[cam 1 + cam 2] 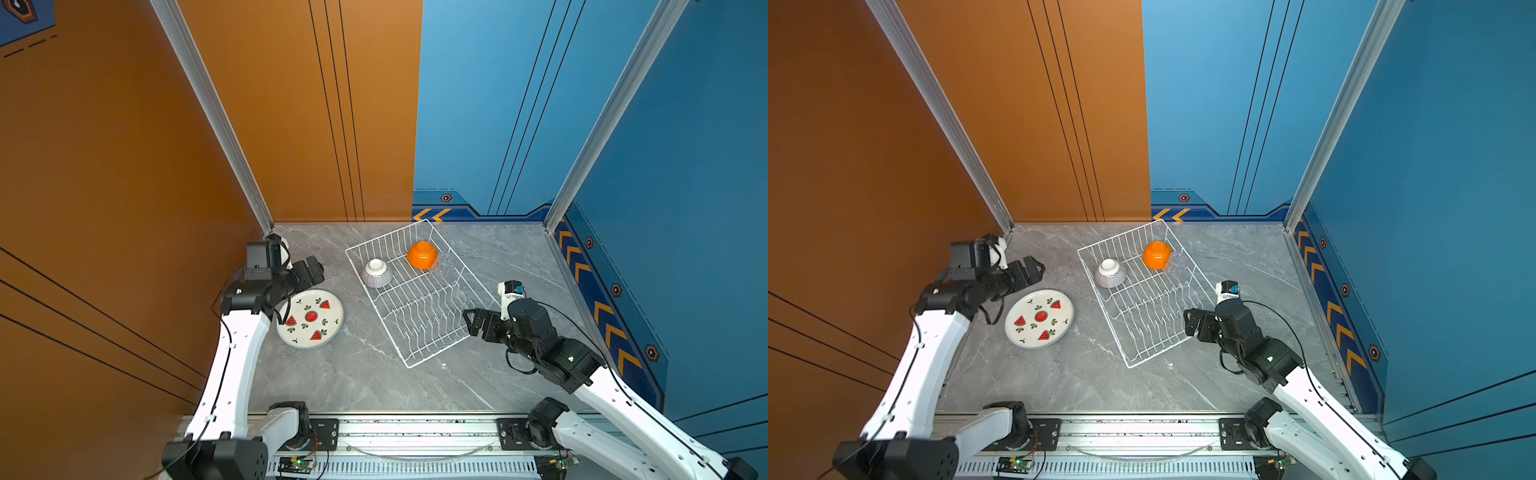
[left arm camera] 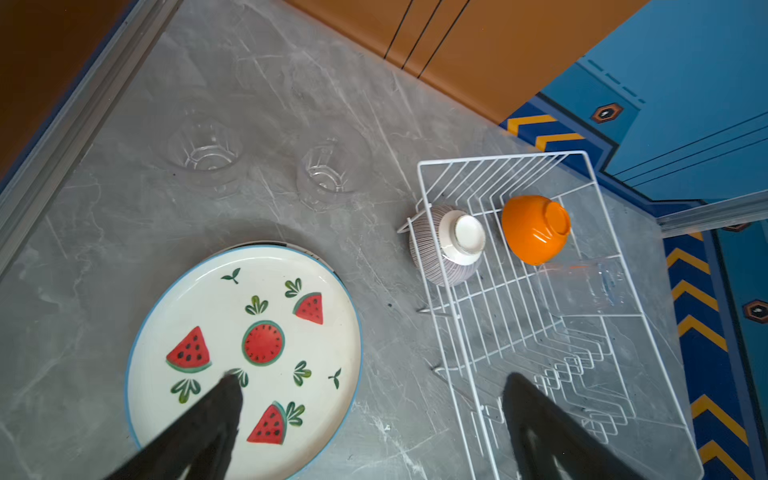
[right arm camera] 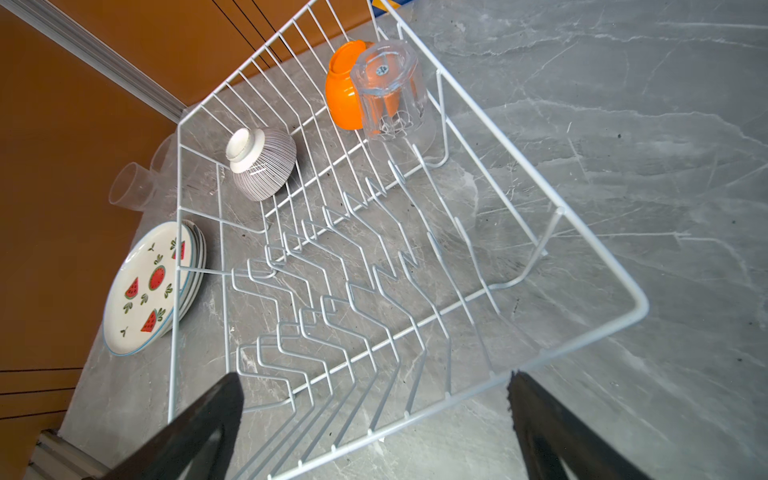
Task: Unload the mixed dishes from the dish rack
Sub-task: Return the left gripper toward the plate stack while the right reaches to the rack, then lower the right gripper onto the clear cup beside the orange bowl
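The white wire dish rack (image 1: 409, 365) (image 1: 1128, 365) (image 2: 419, 166) (image 3: 640, 307) lies slantwise mid-table. In it, upside down, are an orange bowl (image 1: 422, 254) (image 1: 1157, 254) (image 2: 534, 228) (image 3: 343, 95), a grey-striped bowl (image 1: 376, 273) (image 1: 1110, 273) (image 2: 449, 245) (image 3: 262, 166) and a clear glass (image 1: 446, 262) (image 2: 590, 282) (image 3: 390, 91). Left of the rack the watermelon plate (image 1: 310, 319) (image 1: 1040, 318) (image 2: 245, 353) (image 3: 145, 291) tops a stack of plates. My left gripper (image 1: 318, 269) (image 1: 1036, 268) (image 2: 372, 378) hangs open and empty beyond the plate. My right gripper (image 1: 471, 322) (image 1: 1190, 322) (image 3: 374, 377) is open, empty, by the rack's right rim.
Two clear glasses (image 2: 205, 153) (image 2: 328, 172) stand on the grey marble table (image 1: 365, 390) near the back left corner, behind the plates. An orange wall closes the left and a blue wall the right. The arms' rail (image 1: 415, 432) runs along the front edge.
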{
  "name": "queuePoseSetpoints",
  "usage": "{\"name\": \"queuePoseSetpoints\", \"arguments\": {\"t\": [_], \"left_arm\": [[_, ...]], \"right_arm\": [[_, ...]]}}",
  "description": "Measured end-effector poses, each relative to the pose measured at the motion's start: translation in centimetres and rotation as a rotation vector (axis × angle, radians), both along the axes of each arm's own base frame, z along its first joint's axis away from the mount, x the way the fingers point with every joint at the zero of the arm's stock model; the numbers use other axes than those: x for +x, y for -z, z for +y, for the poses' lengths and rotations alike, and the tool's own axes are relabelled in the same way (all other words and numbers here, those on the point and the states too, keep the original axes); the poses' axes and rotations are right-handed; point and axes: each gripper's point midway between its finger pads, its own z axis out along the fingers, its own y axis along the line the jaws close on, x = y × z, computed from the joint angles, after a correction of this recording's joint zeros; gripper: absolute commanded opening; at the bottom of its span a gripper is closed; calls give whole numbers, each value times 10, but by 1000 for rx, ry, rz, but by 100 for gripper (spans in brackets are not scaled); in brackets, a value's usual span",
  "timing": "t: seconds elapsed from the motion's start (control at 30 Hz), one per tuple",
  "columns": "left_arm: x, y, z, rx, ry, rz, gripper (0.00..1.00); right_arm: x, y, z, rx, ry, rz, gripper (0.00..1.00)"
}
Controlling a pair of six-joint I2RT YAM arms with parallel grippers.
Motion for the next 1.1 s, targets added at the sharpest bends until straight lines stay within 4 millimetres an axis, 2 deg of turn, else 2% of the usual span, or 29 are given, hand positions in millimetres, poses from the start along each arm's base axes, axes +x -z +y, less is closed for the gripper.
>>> {"name": "queuePoseSetpoints", "arguments": {"t": [0.13,0.2,0.47,0.57,0.73,0.87,1.1], "left_arm": [[-40,10,-27,-47,60,-64,98],[-54,15,-37,-68,87,-78,98],[-85,11,-60,-167,137,-153,98],[-87,9,-67,-182,164,-160,98],[-85,18,-75,-182,190,-139,98],[-83,30,-76,-184,190,-126,98],[-82,36,-78,-194,194,-136,98]], "right_arm": [[19,-4,9,-38,2,26,100],[32,-6,15,-58,1,38,100],[93,2,38,-112,21,90,100],[117,7,45,-121,36,108,100],[150,15,50,-128,65,129,99],[175,30,50,-136,74,162,99],[197,64,56,-179,66,207,91]]}}
